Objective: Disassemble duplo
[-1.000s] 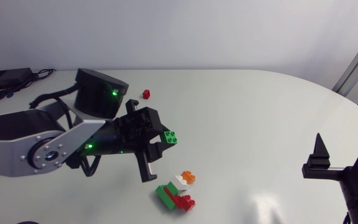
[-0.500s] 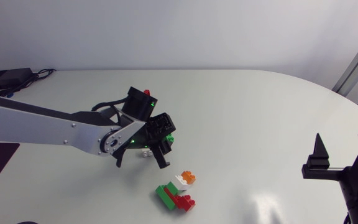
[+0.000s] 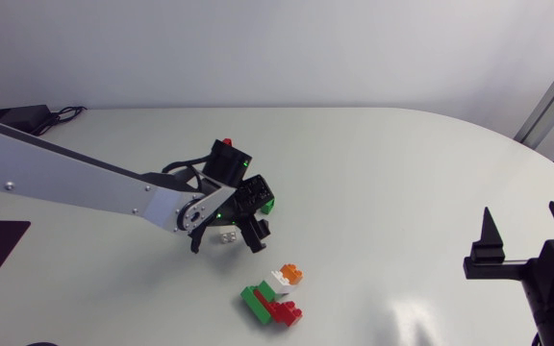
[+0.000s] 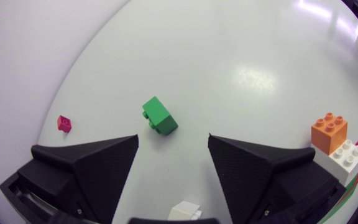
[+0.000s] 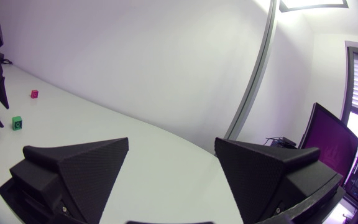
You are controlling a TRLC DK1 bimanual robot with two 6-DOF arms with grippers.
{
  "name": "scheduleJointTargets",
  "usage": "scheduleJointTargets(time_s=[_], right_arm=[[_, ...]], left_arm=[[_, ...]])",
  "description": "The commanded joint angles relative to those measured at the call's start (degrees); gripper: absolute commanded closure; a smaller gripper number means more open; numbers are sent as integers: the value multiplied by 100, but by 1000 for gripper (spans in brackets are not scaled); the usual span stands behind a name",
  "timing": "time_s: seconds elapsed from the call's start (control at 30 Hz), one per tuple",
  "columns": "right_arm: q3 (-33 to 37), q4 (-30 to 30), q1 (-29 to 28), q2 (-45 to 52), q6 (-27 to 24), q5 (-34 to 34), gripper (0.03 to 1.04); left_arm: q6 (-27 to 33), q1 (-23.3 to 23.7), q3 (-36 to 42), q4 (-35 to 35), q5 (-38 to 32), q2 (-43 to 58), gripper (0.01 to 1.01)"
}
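No readable print

No lettering, number, label or sign can be read in any view. The duplo bricks (image 3: 258, 301) show only plain coloured faces and studs, and the bench (image 3: 402, 192) surface bears nothing legible

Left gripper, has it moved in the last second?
Yes. Judged against the unmoved brick stack in the head view, the left gripper has moved lower and turned to point down, open over the green brick.

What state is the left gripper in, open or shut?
Open. The left gripper is spread wide with nothing in it; the green brick lies ahead of it, untouched.
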Motion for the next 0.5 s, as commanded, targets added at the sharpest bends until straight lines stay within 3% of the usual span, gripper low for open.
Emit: scheduleJointTargets(time_s=[0.0, 0.17, 0.3, 0.47], right_arm=[[-237, -109, 51, -65, -367, -34, 67], [-237, -197, 112, 41, -895, -166, 67], [-237, -232, 104, 85, -974, -360, 67], [-220, -399, 148, 93, -1334, -1168, 67]], left_arm=[[-340, 211, -130, 132, -27, -571, 110], [-753, 492, -438, -395, 975, -1802, 82], [-814, 492, -956, -685, 1239, -2935, 80], [-902, 721, -1668, -677, 1265, -3735, 80]])
